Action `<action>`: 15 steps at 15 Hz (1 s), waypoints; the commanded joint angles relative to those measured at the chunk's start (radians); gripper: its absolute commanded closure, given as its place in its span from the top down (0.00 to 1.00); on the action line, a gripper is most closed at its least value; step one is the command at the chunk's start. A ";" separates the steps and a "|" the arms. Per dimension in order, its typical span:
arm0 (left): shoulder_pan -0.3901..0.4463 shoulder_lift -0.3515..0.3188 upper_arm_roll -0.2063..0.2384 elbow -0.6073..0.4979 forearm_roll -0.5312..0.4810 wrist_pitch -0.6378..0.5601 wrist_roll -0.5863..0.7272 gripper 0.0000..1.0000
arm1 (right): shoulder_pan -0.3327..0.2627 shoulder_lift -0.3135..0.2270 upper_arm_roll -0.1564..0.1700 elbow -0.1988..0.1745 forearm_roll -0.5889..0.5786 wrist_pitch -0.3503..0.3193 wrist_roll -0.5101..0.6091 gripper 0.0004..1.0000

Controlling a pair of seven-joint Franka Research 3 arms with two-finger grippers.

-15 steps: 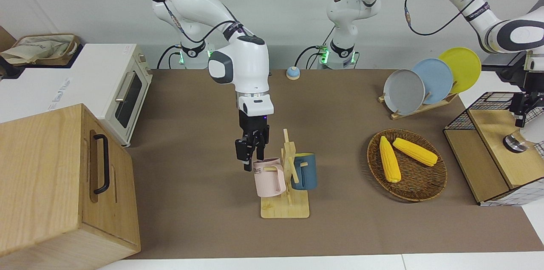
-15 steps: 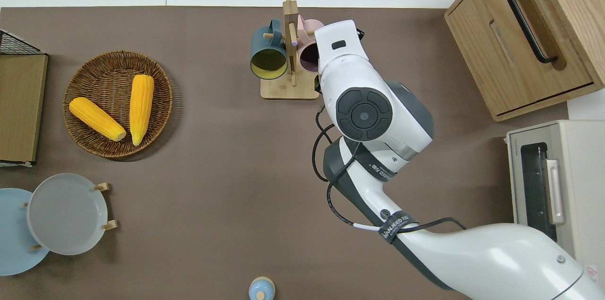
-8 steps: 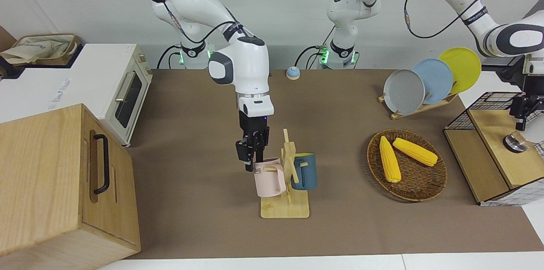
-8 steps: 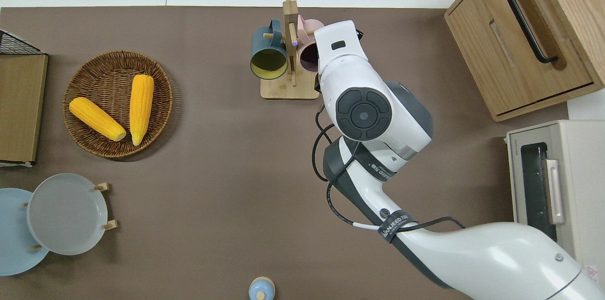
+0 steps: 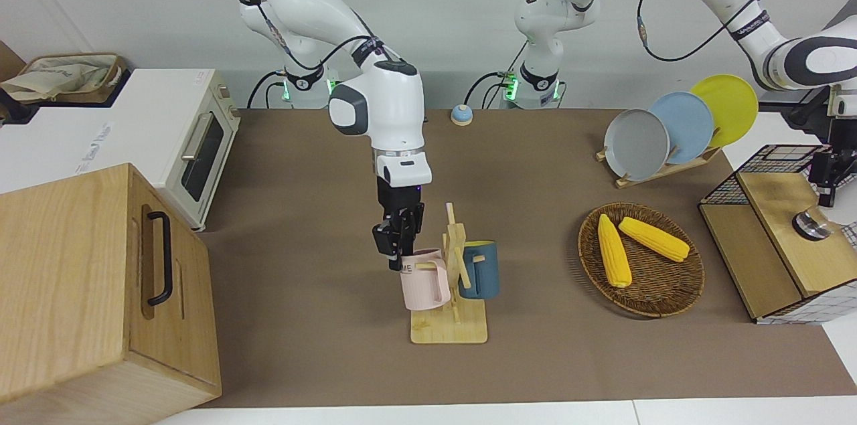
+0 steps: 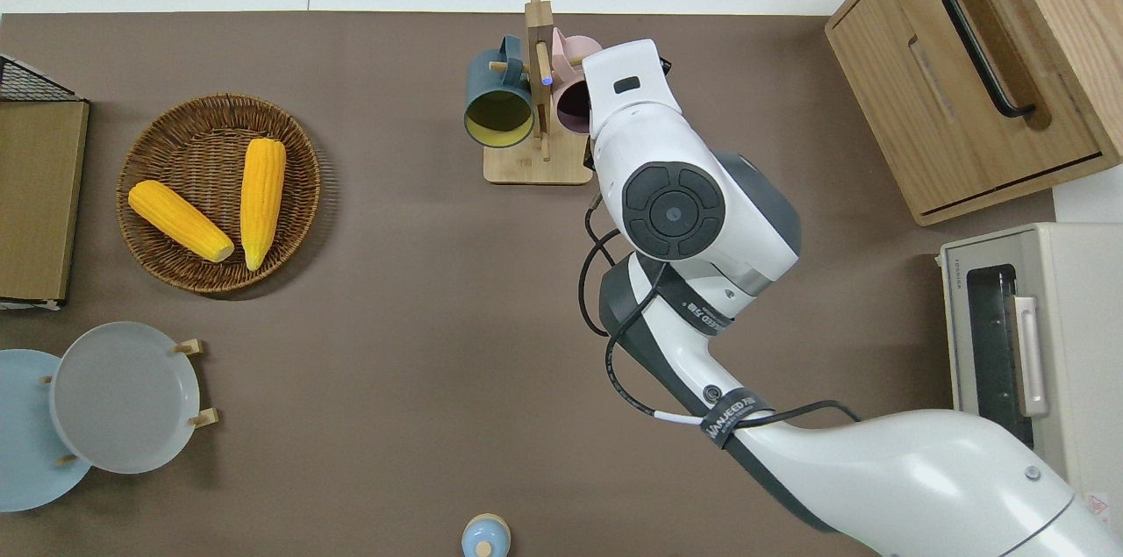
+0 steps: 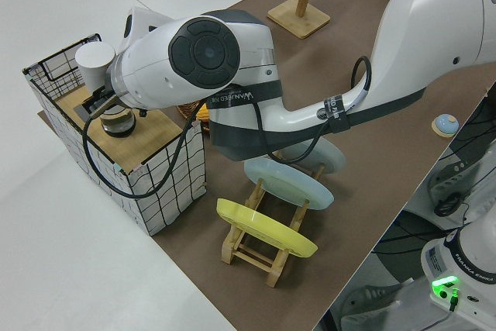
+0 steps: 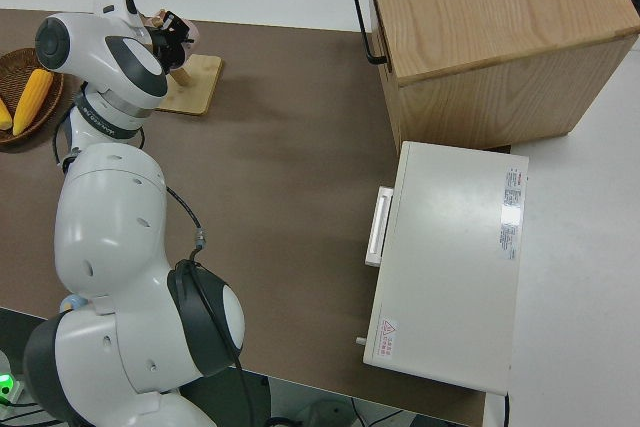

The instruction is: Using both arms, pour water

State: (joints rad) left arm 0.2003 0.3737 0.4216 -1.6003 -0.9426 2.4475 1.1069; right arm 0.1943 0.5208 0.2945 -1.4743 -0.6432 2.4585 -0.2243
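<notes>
A pink mug and a dark blue mug hang on a wooden mug rack near the table edge farthest from the robots. My right gripper is at the pink mug's rim, about half open and closing; in the overhead view the arm hides the gripper, and only part of the mug shows. My left gripper is open around the middle of a white-topped vessel on the wooden shelf of a wire crate.
A wicker basket with two corn cobs lies between the rack and the crate. A plate rack stands nearer the robots. A wooden cabinet and a toaster oven fill the right arm's end. A small blue bell sits near the bases.
My left gripper has shifted a little sideways around the white-topped vessel. My right gripper and the pink mug have stayed almost still.
</notes>
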 commanded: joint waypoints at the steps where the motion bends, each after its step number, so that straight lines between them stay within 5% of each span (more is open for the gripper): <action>1: -0.001 0.033 0.002 0.026 -0.048 0.021 0.021 0.62 | -0.004 0.012 0.003 0.009 -0.021 0.022 -0.003 0.42; 4: -0.001 0.037 0.002 0.026 -0.056 0.021 0.021 0.09 | -0.003 0.015 -0.011 0.009 -0.019 0.059 0.000 0.42; 5: -0.001 0.037 0.002 0.026 -0.055 0.021 0.019 0.00 | 0.003 0.015 -0.014 0.009 -0.019 0.066 0.002 0.42; 11: -0.002 0.037 0.003 0.028 -0.055 0.021 0.016 0.00 | 0.008 0.018 -0.017 0.011 -0.018 0.073 0.010 0.41; 15: -0.002 0.036 0.005 0.028 -0.053 0.021 0.014 0.00 | 0.010 0.019 -0.017 0.017 -0.018 0.074 0.011 0.23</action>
State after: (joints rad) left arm 0.2005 0.3859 0.4217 -1.5983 -0.9689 2.4565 1.1101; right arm 0.1972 0.5251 0.2848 -1.4740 -0.6433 2.5140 -0.2243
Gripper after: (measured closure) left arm 0.366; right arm 0.599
